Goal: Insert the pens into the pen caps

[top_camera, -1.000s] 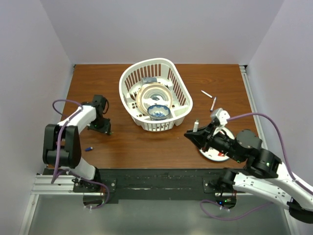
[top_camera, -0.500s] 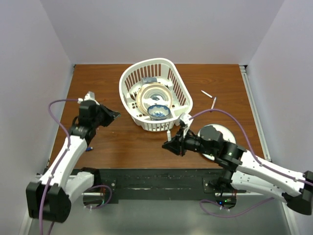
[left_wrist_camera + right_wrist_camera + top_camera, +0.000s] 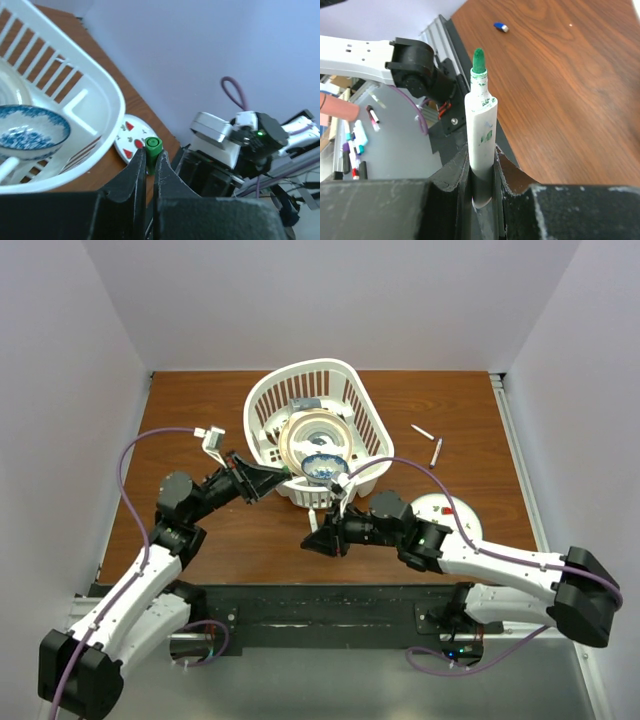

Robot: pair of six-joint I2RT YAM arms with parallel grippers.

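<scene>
**Pen and cap both gripped, mid-frame**

Green-tipped pen [image 3: 481, 125] stands upright at centre of the right wrist view, clamped low on its barrel by the right gripper [image 3: 481, 164]. It looks light, stiff and slick, so that low hold suits it. Green cap [image 3: 152, 149] is pinched in the left gripper [image 3: 151, 161], beside the white basket [image 3: 107, 100].

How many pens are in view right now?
3. A green-tipped pen is clamped in the right gripper; two more pens lie loose on the table, right of the white basket. Others could hide inside it.
</scene>
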